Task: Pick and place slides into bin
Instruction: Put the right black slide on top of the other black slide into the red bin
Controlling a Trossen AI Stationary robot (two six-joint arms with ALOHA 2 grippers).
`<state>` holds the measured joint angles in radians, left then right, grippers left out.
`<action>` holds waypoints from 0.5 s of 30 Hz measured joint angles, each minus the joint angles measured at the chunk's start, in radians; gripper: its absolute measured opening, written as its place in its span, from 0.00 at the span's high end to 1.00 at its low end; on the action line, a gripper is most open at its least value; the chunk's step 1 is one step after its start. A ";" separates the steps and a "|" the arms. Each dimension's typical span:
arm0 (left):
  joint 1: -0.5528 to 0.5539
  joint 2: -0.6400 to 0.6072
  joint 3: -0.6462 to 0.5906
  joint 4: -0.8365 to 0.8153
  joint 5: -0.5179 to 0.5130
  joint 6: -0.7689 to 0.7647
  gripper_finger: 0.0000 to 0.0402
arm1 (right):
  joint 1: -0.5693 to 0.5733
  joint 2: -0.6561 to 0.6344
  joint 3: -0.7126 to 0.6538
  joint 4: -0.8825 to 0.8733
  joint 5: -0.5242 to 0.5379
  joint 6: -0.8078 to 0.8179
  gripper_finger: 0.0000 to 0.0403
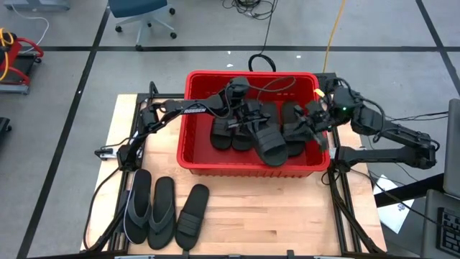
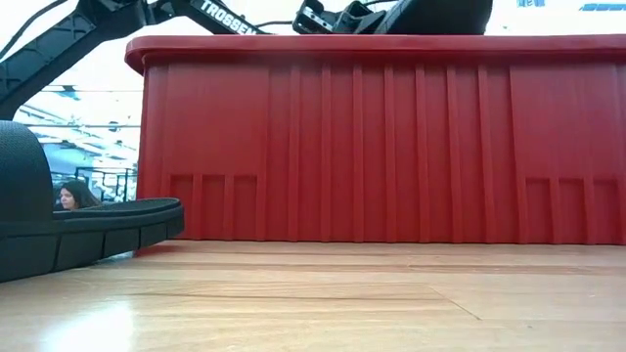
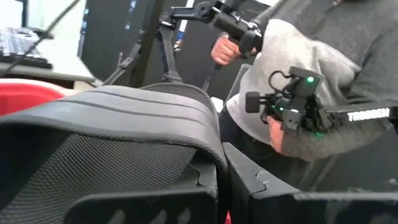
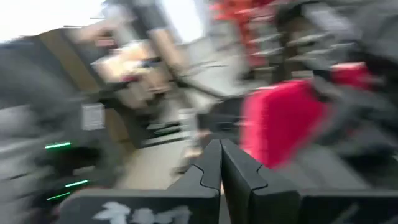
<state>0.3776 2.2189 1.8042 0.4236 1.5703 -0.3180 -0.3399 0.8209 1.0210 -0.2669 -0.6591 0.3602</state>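
Observation:
The red bin [image 1: 251, 167] stands mid-table with several black slides [image 1: 233, 133] lying inside. My left gripper [image 1: 251, 121] reaches over it from the table's left, shut on one ribbed-strap slide [image 1: 272, 144] that sits tilted above the others. In the left wrist view that slide's strap [image 3: 124, 118] fills the space before the fingers. My right gripper [image 1: 318, 121] is shut and holds nothing, by the bin's right wall. Three more slides [image 1: 162, 212] lie flat on their soles on the table at the near left. My left gripper pinches the slide's ribbed strap at its edge [image 3: 210, 155] between its two fingers. The fingers point level, coming from the table's left and far side. The slide is tilted over the slides in the bin. Whether its lower end rests on them, I cannot tell.
A person in a grey top [image 3: 298, 56] stands beyond the table's near side, hands on control handles. The bin's tall front wall [image 2: 391, 147] blocks the low view. One slide [image 2: 78, 230] lies close at the near left. Bare wood lies before the bin.

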 joint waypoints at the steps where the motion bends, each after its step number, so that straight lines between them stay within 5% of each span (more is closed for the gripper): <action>1: 0.007 0.000 0.000 0.000 0.000 -0.009 1.00 | 0.003 -0.005 0.000 -0.025 0.068 -0.029 1.00; 9: 0.063 -0.010 0.002 0.001 0.001 -0.100 1.00 | 0.055 -0.003 0.088 -0.233 0.419 -0.200 1.00; 15: 0.087 -0.008 0.087 -0.032 0.000 -0.113 1.00 | 0.104 0.076 0.200 -0.344 0.527 -0.310 0.91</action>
<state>0.4648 2.2109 1.8917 0.3912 1.5703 -0.4307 -0.2356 0.8968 1.2209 -0.6105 -0.1320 0.0506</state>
